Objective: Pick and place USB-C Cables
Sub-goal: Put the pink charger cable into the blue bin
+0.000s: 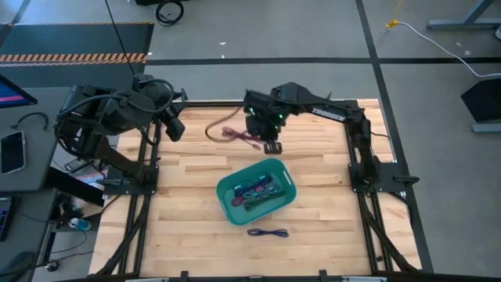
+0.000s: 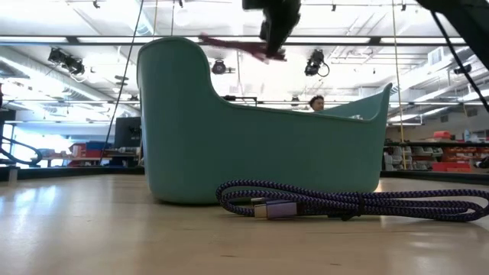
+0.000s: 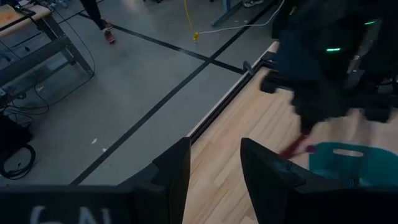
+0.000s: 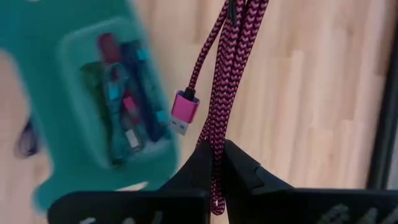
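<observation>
A teal bin [image 1: 256, 190] stands mid-table with several short cables [image 4: 121, 102] lying in it. My right gripper [image 1: 272, 146] hovers above the table just beyond the bin's far side, shut on a pink-maroon braided cable [image 1: 235, 133]. A purple braided cable [image 1: 268, 233] lies flat on the table near the bin's near side, and the low view shows it in front of the bin [image 2: 344, 205]. My left gripper [image 3: 214, 168] waits open over the table's far left corner, with nothing between its fingers. My right gripper pinches the pink-maroon cable between its two fingers [image 4: 239, 165] across a bunch of strands [image 4: 217, 127]. The fingers point steeply down. The cable is lifted clear of the table, its loops trail toward the table's left [image 1: 223, 131], and one connector [image 4: 183, 113] dangles free.
Black frame rails [image 1: 149, 168] run along the table's left and right sides by the arm bases. Bare wood lies around the bin. Beyond the table are a taped floor and a desk with devices [image 1: 12, 149] at the left.
</observation>
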